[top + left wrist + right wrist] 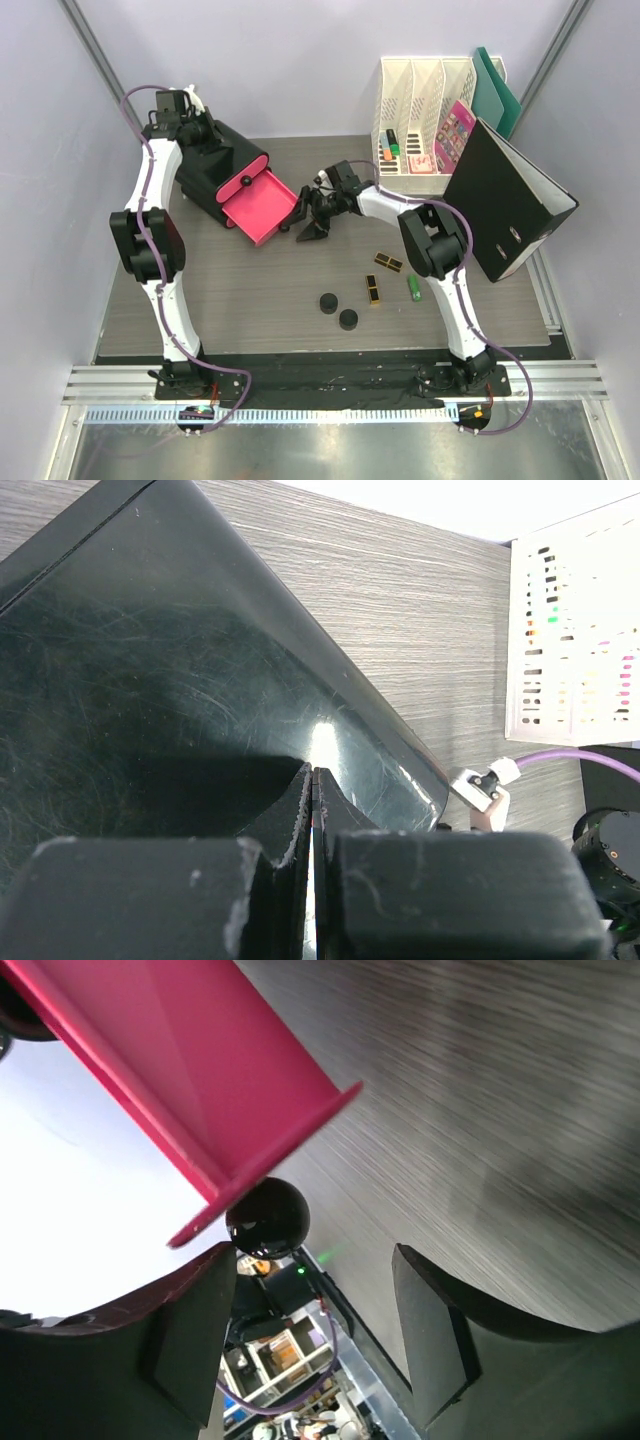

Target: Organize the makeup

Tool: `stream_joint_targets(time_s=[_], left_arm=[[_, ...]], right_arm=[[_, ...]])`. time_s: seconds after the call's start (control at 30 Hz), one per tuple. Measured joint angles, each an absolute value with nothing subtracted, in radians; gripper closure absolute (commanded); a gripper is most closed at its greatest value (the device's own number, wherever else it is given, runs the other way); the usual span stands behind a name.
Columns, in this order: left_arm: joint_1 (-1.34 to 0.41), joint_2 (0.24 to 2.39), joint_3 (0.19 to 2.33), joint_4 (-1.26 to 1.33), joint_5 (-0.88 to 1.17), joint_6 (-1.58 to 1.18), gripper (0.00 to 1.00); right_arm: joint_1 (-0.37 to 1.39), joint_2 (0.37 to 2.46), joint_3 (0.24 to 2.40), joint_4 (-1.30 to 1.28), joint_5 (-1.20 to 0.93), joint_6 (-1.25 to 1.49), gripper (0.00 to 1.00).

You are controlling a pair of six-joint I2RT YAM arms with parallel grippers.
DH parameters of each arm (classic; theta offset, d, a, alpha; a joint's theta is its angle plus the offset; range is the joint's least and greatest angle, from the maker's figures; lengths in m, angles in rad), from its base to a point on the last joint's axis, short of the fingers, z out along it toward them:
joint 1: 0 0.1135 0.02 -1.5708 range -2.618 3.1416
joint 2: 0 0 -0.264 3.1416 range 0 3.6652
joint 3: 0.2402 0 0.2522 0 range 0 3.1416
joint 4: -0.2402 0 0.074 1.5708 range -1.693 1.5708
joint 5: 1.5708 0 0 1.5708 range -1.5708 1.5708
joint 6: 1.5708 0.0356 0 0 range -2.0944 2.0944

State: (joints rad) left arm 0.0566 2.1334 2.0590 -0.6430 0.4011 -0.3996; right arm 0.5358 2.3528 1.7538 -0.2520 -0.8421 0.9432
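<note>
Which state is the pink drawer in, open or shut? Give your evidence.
Open: the pink drawer juts out from the black box, its inside exposed.

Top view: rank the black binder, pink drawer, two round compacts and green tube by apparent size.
1. black binder
2. pink drawer
3. farther compact and nearer compact: alike, not ranked
4. green tube, slimmer, though close to the compacts

Bright, even overhead light; soft shadows throughout.
Glare spot on the black box (200, 680); its pink drawer (200, 1070) slightly blurred close-up; background beyond the box overexposed white.
</note>
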Motion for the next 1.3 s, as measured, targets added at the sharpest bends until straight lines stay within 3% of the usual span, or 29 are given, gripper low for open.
stream_joint_targets(time_s=[0.3, 0.5, 0.7, 0.97, 1.3], left_arm=[[0.057, 2.133, 2.061, -0.645, 0.401, -0.385, 1.00], [0.057, 2.133, 2.061, -0.645, 0.401, -0.384, 1.00], [0.056, 2.138, 2.073, -0.654, 0.401, -0.384, 1.00], [0.057, 2.146, 2.086, -0.667, 0.402, -0.384, 1.00], [0.057, 2.156, 2.095, -0.674, 0.413, -0.384, 1.00]], right_arm=[[0.498, 2.280, 1.764, -0.520, -0.724, 0.764, 0.30], [0.471, 2.198, 1.905, -0.861, -0.504, 0.531, 0.30], [0.470, 2.072, 1.852, -1.094, -0.270, 0.398, 0.33], [0.472, 2.009, 1.649, -1.227, 0.004, 0.383, 0.34], [0.472, 2.074, 1.645, -1.208, 0.131, 0.345, 0.31]])
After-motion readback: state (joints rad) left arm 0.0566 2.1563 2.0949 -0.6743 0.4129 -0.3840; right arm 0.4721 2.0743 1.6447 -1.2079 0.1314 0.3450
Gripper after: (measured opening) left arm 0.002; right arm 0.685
